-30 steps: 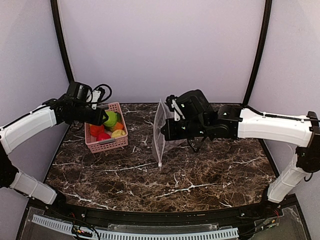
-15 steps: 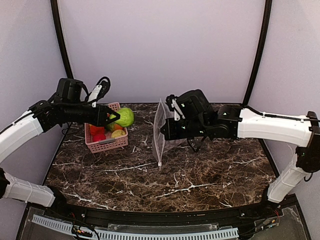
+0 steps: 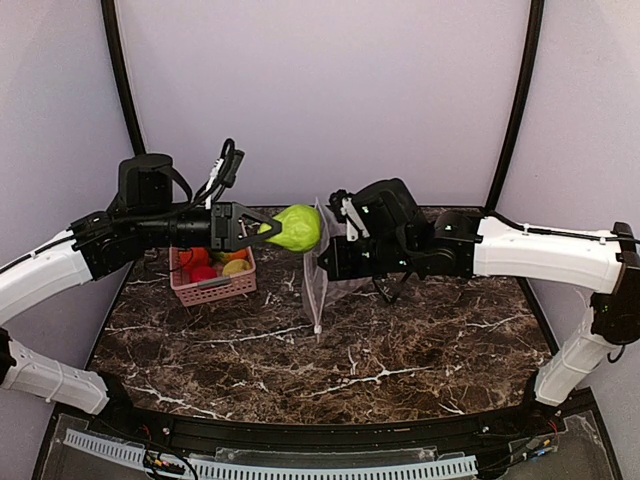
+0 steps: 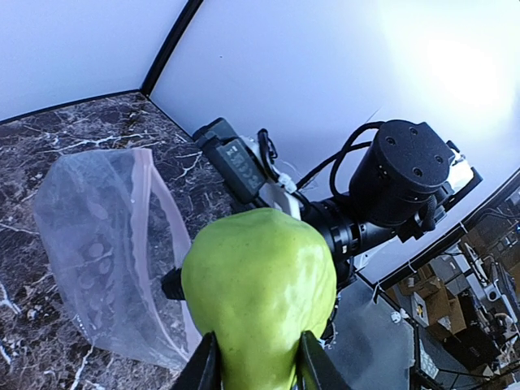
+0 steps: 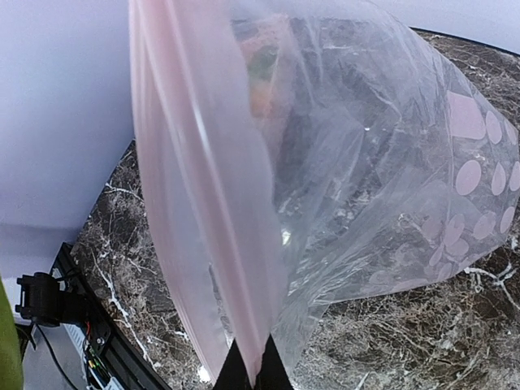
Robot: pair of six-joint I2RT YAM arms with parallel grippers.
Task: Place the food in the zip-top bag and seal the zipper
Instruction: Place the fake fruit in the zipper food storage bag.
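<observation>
My left gripper [image 3: 268,228] [image 4: 253,370] is shut on a glossy green pear-shaped piece of food [image 3: 297,228] [image 4: 258,284] and holds it in the air beside the top of the zip-top bag [image 3: 322,262] [image 4: 97,244] [image 5: 366,162]. The bag stands upright with its lower end on the table. My right gripper [image 3: 335,258] [image 5: 252,370] is shut on its pink zipper strip [image 5: 203,203] [image 4: 166,203]. A small slider tab [image 3: 319,328] hangs at the strip's lower end. More food, red [image 3: 205,272] and yellow [image 3: 237,266], lies in the basket.
A pink slotted basket [image 3: 212,290] stands at the back left of the dark marble table [image 3: 400,350], under my left arm. Black frame posts [image 3: 120,80] rise at both back corners, and cables [image 3: 222,170] loop above the left wrist.
My left gripper has lifted the green fruit out of the basket and carried it right, up to the bag's top edge. The right arm and bag have stayed still.
</observation>
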